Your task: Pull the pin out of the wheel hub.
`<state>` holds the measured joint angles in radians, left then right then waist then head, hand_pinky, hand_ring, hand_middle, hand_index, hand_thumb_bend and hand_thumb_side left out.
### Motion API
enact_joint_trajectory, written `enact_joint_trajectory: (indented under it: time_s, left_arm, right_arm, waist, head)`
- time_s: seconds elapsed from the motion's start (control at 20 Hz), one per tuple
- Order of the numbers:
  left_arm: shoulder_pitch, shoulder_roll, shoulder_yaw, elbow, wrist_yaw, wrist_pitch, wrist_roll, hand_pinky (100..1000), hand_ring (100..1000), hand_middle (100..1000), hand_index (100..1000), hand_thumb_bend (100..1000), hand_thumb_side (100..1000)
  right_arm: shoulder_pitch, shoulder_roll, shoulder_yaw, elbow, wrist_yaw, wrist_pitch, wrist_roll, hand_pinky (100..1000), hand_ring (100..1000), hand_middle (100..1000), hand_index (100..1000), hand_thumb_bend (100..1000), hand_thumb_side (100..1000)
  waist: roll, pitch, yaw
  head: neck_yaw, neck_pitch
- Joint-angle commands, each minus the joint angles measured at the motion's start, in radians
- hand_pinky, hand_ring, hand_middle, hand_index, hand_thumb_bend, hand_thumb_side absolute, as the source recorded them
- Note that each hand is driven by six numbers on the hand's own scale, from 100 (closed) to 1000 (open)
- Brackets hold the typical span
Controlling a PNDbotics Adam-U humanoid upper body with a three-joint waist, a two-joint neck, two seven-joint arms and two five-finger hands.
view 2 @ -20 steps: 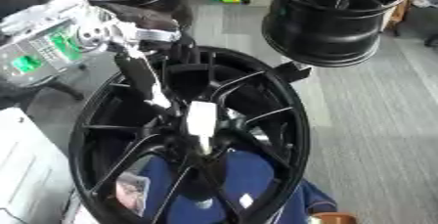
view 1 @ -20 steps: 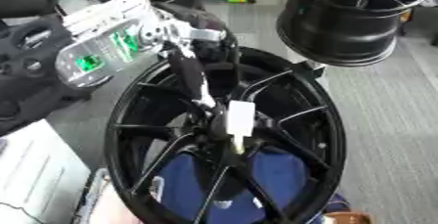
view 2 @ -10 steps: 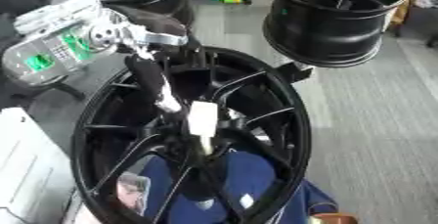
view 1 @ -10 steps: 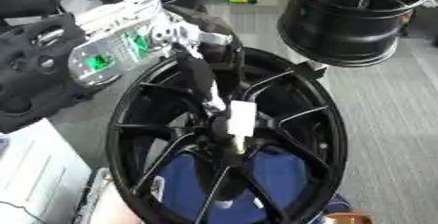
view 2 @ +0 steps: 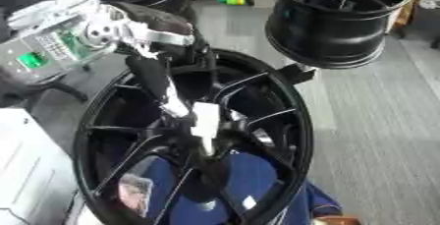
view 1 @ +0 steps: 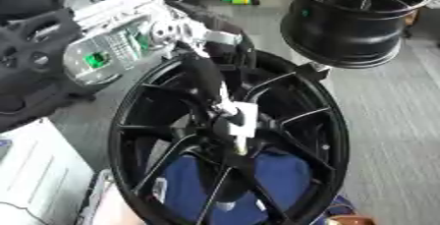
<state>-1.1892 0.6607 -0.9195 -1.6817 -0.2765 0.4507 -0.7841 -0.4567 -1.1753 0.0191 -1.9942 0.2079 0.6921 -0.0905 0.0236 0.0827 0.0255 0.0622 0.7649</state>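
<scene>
— Below our left hand [view 1: 202,64], what do we list first?

— Item one: wheel hub [view 1: 129,135], black, many-spoked, lying face-up and filling the middle of the view. Item two: pin [view 1: 240,126], a pale stub at the hub's centre, directly beneath one fingertip [view 1: 222,102].

— State of the hand?

— Fingers are spread apart above the spokes, one reaching down, its tip touching or all but touching the top of the pin. They do not yet pinch it.

— Progress?

— We judge the pin not yet drawn: it sits seated at the centre. The reach looks done; the grasp, the pull and withdrawal remain.

— Anything else nearby?

— Beyond the hand, up and to its right, a second black wheel [view 2: 343,17]. Beneath the hub, blue cloth [view 1: 266,180]. Our right hand is not in view.
</scene>
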Motion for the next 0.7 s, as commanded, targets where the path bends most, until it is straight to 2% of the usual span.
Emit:
enact_joint_trajectory:
  time_s: [0.05, 0.4, 0.7]
  left_arm:
    - [-0.027, 0.016, -0.004, -0.007, 0.012, 0.125, -0.123, 780, 810, 747, 855, 652, 413]
    - [-0.043, -0.024, -0.032, 0.004, 0.019, 0.177, -0.123, 780, 806, 759, 839, 587, 331]
    - [-0.049, -0.049, -0.050, 0.004, 0.005, 0.230, -0.123, 794, 814, 769, 845, 573, 346]
  right_arm:
    - [-0.014, -0.030, -0.010, -0.006, 0.007, -0.005, 0.007, 866, 712, 773, 829, 100, 100]
    - [-0.012, -0.027, -0.008, -0.006, 0.012, -0.004, 0.010, 866, 712, 773, 829, 100, 100]
    - [-0.006, -0.030, -0.006, -0.006, 0.013, -0.008, 0.010, 867, 712, 773, 828, 100, 100]
  waist:
    - [-0.003, -0.014, 0.001]
    - [-0.003, -0.015, 0.001]
    - [0.002, -0.018, 0.001]
  head:
    - [-0.001, 0.005]
    - [0.000, 0.005]
    - [0.001, 0.005]
